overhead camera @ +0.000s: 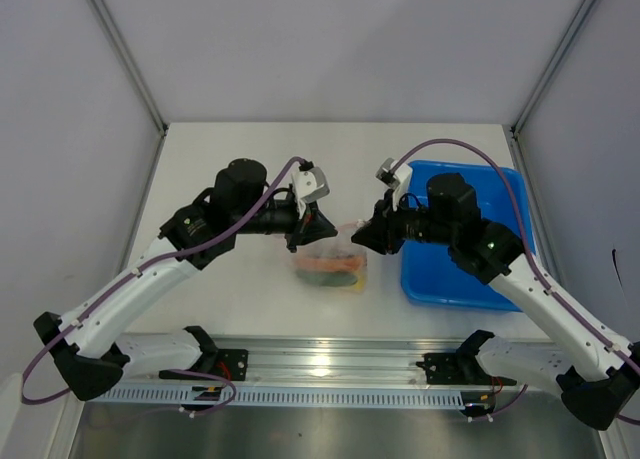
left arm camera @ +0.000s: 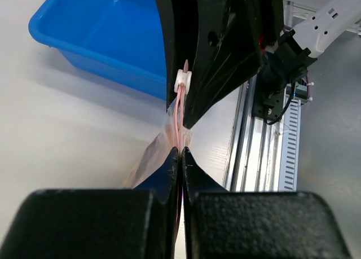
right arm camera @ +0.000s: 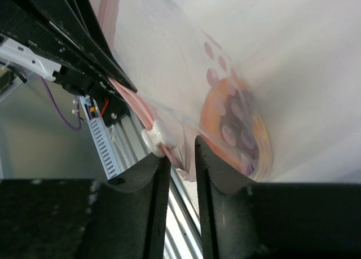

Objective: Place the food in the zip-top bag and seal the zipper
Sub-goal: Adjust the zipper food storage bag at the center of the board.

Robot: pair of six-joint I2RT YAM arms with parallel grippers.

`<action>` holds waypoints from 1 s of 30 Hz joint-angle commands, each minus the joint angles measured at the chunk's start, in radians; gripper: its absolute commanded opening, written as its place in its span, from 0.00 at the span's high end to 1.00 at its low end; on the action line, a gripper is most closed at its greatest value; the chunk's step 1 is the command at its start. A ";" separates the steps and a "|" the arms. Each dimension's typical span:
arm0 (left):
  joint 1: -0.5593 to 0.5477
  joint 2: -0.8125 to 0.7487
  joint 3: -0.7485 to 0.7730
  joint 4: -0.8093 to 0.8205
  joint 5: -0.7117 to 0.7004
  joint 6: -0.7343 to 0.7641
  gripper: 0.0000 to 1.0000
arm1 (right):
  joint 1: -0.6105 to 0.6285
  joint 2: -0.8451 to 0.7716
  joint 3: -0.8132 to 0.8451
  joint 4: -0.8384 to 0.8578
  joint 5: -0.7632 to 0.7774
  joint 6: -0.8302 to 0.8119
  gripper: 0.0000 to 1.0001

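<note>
The clear zip-top bag [overhead camera: 330, 262] with pink dots hangs between my two grippers above the table, with green, red-brown and yellow-orange food showing inside. My left gripper [overhead camera: 303, 231] is shut on the bag's pink zipper strip [left arm camera: 179, 115], with the jaws pressed together [left arm camera: 181, 152]. My right gripper [overhead camera: 368, 237] is at the bag's other end. Its jaws stand a little apart [right arm camera: 181, 143] around the bag's corner, and the white slider [right arm camera: 158, 137] rests against the tip of one finger. The yellow-orange piece [right arm camera: 217, 115] shows through the bag [right arm camera: 186, 61]. The slider also shows in the left wrist view [left arm camera: 182, 78].
A blue rectangular tray [overhead camera: 470, 279] stands on the table's right side, under my right arm; it also shows in the left wrist view [left arm camera: 101, 33]. An aluminium rail [overhead camera: 320, 364] runs along the near edge between the arm bases.
</note>
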State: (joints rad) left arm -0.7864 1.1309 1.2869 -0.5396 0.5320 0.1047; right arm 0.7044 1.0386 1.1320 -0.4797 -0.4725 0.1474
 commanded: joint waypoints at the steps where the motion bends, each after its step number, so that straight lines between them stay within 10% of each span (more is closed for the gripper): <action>1: 0.006 -0.033 0.012 0.030 0.036 -0.023 1.00 | -0.028 -0.048 -0.014 0.101 0.005 0.017 0.71; 24: 0.042 -0.002 0.020 0.012 0.154 -0.063 0.99 | -0.109 -0.077 -0.110 0.236 -0.232 0.014 0.55; 28: 0.050 0.004 0.023 0.018 0.161 -0.079 1.00 | -0.115 -0.077 -0.127 0.271 -0.262 0.032 0.67; 30: 0.053 0.004 0.023 0.015 0.160 -0.080 0.99 | -0.115 -0.072 -0.130 0.277 -0.276 0.035 0.89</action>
State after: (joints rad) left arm -0.7444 1.1358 1.2850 -0.5438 0.6586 0.0513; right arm 0.5941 0.9791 1.0092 -0.2737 -0.7029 0.1722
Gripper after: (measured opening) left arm 0.008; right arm 0.172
